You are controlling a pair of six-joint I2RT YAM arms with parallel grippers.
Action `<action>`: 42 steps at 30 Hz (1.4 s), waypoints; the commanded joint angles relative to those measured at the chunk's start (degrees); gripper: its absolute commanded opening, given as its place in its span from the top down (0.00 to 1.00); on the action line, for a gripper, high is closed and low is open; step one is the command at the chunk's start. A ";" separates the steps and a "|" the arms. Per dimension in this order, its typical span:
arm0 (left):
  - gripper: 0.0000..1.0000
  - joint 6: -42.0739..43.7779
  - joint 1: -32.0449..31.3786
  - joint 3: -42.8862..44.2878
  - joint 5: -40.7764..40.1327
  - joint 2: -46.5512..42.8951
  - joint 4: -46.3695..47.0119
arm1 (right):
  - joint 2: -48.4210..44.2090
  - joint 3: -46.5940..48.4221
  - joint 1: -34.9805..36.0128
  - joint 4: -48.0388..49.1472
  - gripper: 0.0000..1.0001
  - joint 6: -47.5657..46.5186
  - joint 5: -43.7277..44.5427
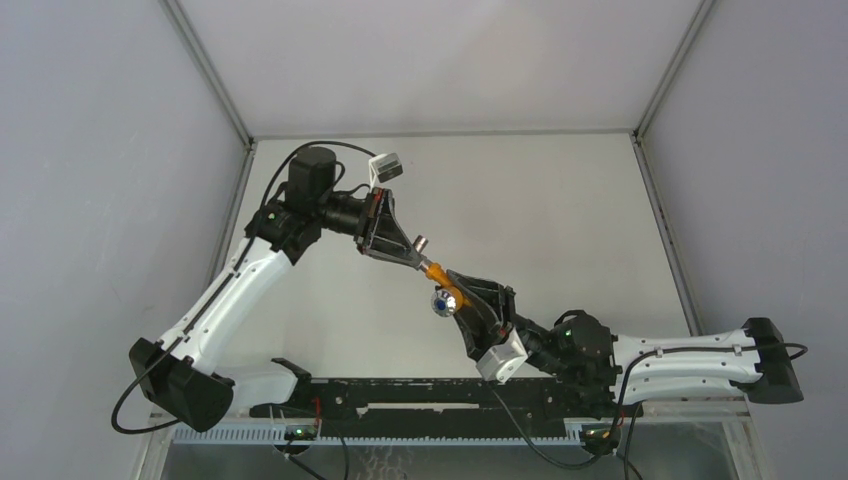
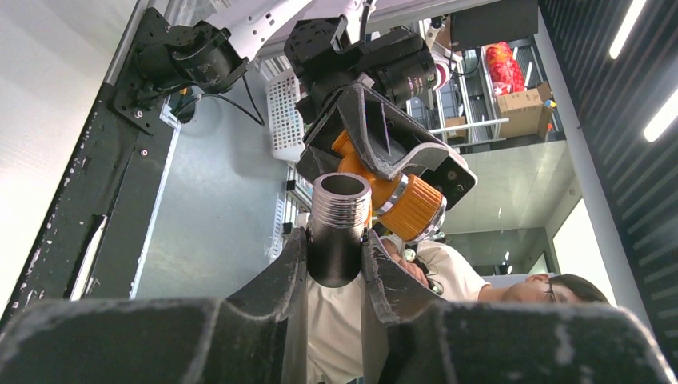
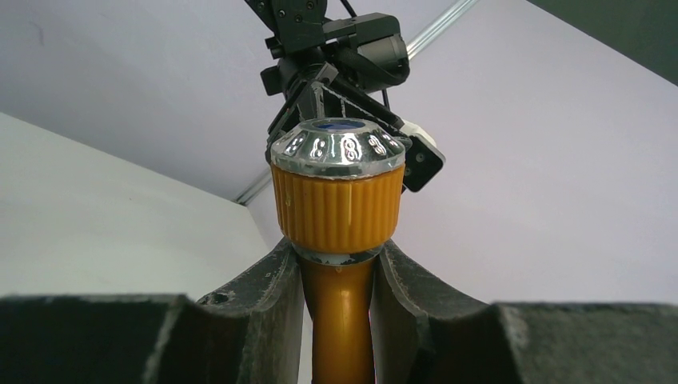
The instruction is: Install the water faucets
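My left gripper (image 1: 417, 257) is shut on the tiny grey metal fitting (image 1: 422, 243), held in the air above the table's middle. In the left wrist view the threaded fitting (image 2: 340, 224) sits upright between my fingers (image 2: 292, 272). My right gripper (image 1: 462, 297) is shut on the stem of the orange tap body (image 1: 438, 273), whose silvery round end (image 1: 441, 301) points toward the near side. In the right wrist view the ribbed orange knob (image 3: 337, 204) with its silvery cap (image 3: 337, 148) stands just above the fingertips (image 3: 280, 276). The fitting and the tap (image 2: 408, 206) are close together; I cannot tell whether they touch.
A black rail (image 1: 430, 395) runs along the table's near edge between the arm bases. White walls enclose the table on three sides. In the left wrist view a white basket (image 2: 280, 112) and a person (image 2: 552, 290) lie beyond the table.
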 commanded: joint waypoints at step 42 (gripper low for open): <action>1.00 -0.70 -3.25 4.09 1.59 -1.56 1.11 | -0.51 0.05 2.01 6.10 1.00 0.38 -0.72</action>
